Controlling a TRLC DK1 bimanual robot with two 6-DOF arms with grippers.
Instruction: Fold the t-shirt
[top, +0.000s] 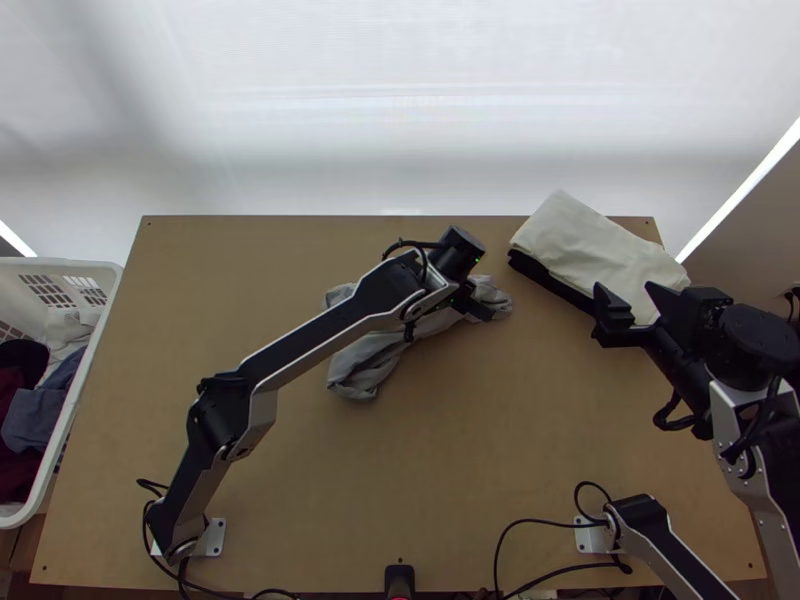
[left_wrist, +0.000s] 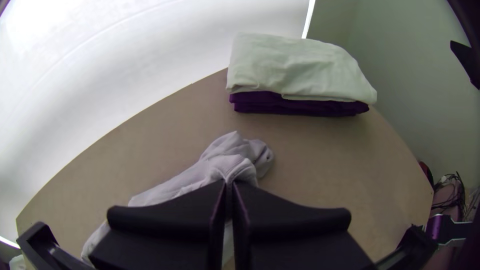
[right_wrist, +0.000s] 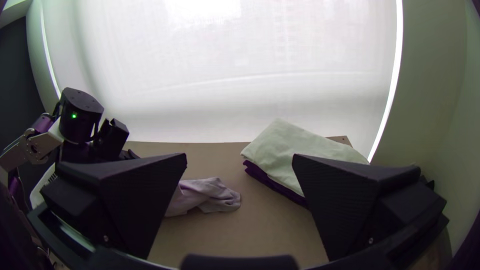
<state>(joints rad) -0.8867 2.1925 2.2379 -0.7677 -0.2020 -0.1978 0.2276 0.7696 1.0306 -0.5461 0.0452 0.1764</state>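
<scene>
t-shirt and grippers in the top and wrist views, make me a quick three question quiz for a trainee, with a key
1. True or false: the grey t-shirt lies spread flat on the table.
2. Multiple choice: whose fingers stand wide apart?
A) the left gripper
B) the right gripper
3. Fill in the blank: the folded pale cloth lies on top of folded cloth that is much ____ in shade.

Key: 1 false (it lies bunched); 2 B; 3 darker
</scene>
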